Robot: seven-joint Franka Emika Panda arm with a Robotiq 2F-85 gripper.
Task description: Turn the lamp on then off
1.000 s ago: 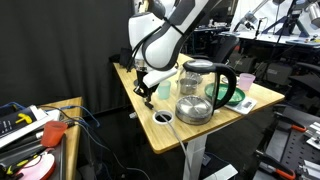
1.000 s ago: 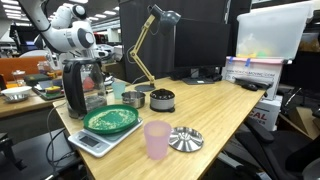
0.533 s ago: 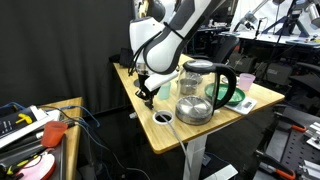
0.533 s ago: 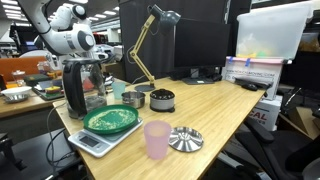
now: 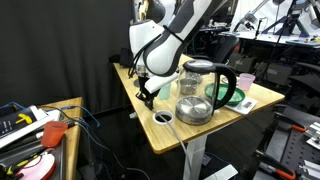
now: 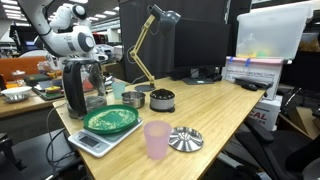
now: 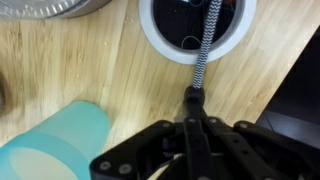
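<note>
The lamp (image 6: 140,50) stands at the back of the wooden table, with a thin jointed stem, a small head (image 6: 164,15) and a round base (image 6: 143,88). It does not look lit. In the wrist view a braided cord (image 7: 205,45) runs from the round cable hole (image 7: 160,35) to a black piece between my jaws. My gripper (image 7: 192,118) looks shut on that cord end. In an exterior view my gripper (image 5: 147,90) is low over the table's edge, beside the kettle.
A glass kettle (image 5: 195,95) with a black handle stands mid-table. A teal cup (image 7: 60,140) is close beside my gripper. A green plate (image 6: 110,120) on a scale, a pink cup (image 6: 157,138) and a silver disc (image 6: 185,138) fill the front, with a black round object (image 6: 160,100) further back.
</note>
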